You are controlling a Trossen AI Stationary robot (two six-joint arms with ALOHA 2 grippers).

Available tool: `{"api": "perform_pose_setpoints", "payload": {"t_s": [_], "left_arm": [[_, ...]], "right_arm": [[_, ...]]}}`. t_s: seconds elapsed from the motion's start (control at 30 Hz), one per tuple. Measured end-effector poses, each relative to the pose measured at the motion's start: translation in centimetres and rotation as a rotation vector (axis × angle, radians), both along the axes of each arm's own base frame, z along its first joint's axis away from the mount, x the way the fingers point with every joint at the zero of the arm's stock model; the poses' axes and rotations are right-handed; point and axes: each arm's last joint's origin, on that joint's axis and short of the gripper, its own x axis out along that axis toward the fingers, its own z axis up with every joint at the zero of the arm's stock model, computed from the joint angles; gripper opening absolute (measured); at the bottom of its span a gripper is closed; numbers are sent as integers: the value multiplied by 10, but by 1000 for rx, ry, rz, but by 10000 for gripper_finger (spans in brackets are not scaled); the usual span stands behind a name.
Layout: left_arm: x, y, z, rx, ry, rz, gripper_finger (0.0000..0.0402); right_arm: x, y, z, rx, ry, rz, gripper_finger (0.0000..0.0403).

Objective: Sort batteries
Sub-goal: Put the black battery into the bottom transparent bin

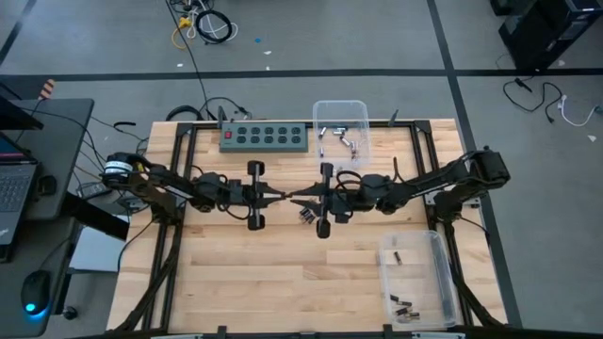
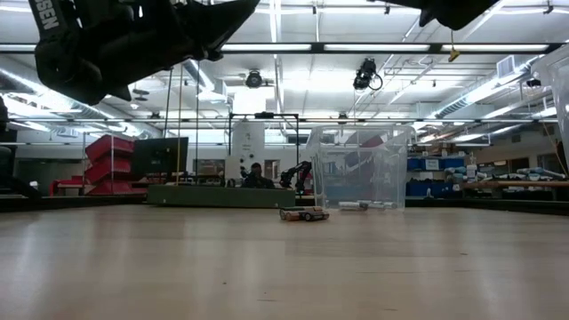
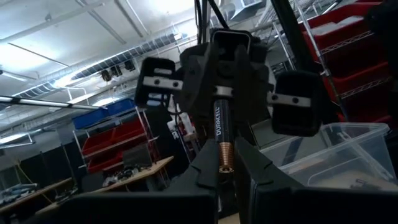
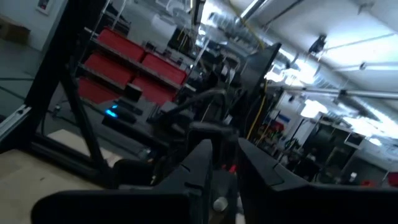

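Note:
Above the table's middle my two grippers meet tip to tip. Between them is a black and copper battery [image 3: 219, 127], also seen in the high view as the battery [image 1: 290, 197]. My left gripper [image 1: 280, 196] [image 3: 227, 167] is shut on its copper end. My right gripper [image 1: 300, 198] [image 3: 227, 68] [image 4: 225, 155] is part open around its black end. A small pile of loose batteries [image 1: 307, 215] [image 2: 304, 214] lies on the table just nearer than the grippers. My left gripper pinches the battery's copper end [image 3: 225, 155] between its two fingertips. The fingers come about level from the table's left and lie along the battery, which sticks out beyond them, clear of the table. My right gripper has the battery's black end [image 3: 217, 99] between its two fingers [image 3: 245, 74]. It comes about level from the table's right, in line with the battery; its own body hides the exact place of that end.
A clear bin [image 1: 341, 127] [image 2: 360, 169] with silvery batteries stands at the far edge, next to a green power strip [image 1: 265, 137]. A second clear bin [image 1: 415, 278] with dark batteries stands at the near right. Bare wood lies at the near left.

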Motion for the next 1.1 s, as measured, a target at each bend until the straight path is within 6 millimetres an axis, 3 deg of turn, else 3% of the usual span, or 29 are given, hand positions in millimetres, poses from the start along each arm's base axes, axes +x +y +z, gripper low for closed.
{"api": "perform_pose_setpoints", "payload": {"t_s": [0.2,0.67,1.1], "left_arm": [[1,0,1,1,-5,1,12],[14,0,23,34,-90,-1,12],[15,0,23,36,-83,-5,12]], "right_arm": [[-1,-1,3,-2,-30,-2,66],[0,-2,2,55,-18,10,144],[0,-11,3,59,-30,-12,121]]}}
